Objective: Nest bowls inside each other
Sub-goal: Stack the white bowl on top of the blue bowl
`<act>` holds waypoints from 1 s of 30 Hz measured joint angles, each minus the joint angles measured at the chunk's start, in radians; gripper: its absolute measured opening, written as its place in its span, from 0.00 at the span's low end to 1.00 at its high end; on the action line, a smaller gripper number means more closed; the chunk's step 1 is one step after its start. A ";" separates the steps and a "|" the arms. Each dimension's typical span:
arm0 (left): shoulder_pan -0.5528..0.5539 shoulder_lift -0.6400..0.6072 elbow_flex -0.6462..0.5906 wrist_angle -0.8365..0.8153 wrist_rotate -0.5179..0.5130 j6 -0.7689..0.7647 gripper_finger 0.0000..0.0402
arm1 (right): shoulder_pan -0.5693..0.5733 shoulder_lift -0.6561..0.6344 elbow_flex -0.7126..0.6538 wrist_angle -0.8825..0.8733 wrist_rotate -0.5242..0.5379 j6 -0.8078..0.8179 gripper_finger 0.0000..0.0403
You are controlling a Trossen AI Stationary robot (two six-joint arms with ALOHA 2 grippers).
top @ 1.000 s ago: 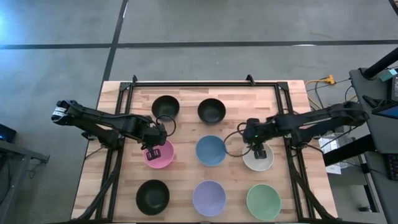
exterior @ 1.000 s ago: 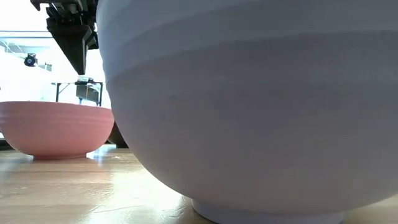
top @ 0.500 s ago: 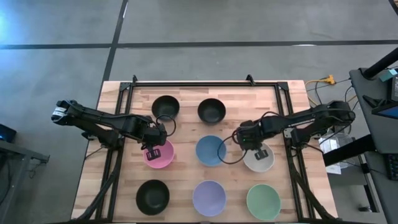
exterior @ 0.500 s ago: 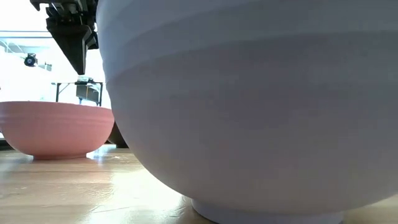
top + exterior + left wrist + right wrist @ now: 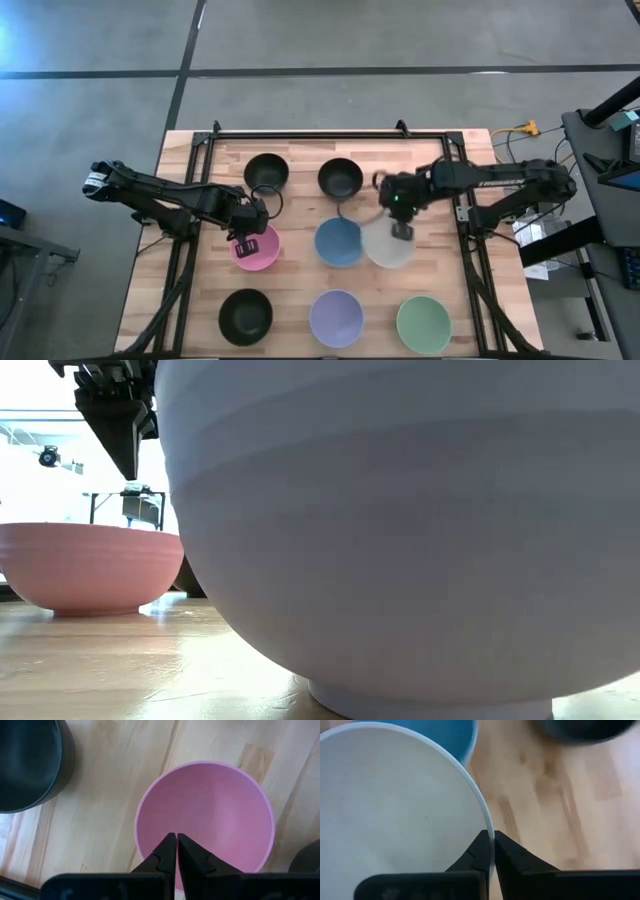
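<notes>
Eight bowls show on the wooden table. My right gripper (image 5: pixel 400 229) is shut on the white bowl (image 5: pixel 388 245), which sits right beside the blue bowl (image 5: pixel 338 241) in the middle. My left gripper (image 5: pixel 176 842) hangs shut over the inside of the pink bowl (image 5: pixel 210 815) and touches nothing; the low view shows its tip above that bowl's rim (image 5: pixel 90 528). Two black bowls (image 5: pixel 266 172) (image 5: pixel 340 178) rest at the far side. A third black bowl (image 5: pixel 245 316), the lavender bowl (image 5: pixel 336 318) and the green bowl (image 5: pixel 424 324) rest along the near edge. My right gripper pinches the white bowl's rim (image 5: pixel 485 822) at the bowl's far side, one finger inside the bowl and one outside. The fingers come from above, pointing down. The bowl appears lifted off the table, mouth up, its left edge over the blue bowl's rim (image 5: pixel 470 745).
A black metal frame (image 5: pixel 330 133) runs along the table's far edge and both sides. Bare wood (image 5: pixel 300 215) lies between the bowls. In the low view the lavender bowl (image 5: pixel 400 540) fills most of the picture.
My right gripper has taken hold of the white bowl's rim and carried the bowl toward the table's left and slightly toward the far edge, from the right column to beside the blue bowl.
</notes>
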 joint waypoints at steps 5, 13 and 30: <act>0.000 0.000 0.000 0.030 0.000 0.000 0.00 | -0.034 0.019 0.090 0.120 -0.011 0.403 0.02; 0.000 0.000 -0.003 0.053 0.000 0.000 0.00 | -0.027 0.132 0.145 0.160 -0.023 0.702 0.03; -0.002 0.000 -0.020 0.045 0.001 0.009 0.00 | 0.020 0.402 0.236 0.114 -0.067 0.723 0.03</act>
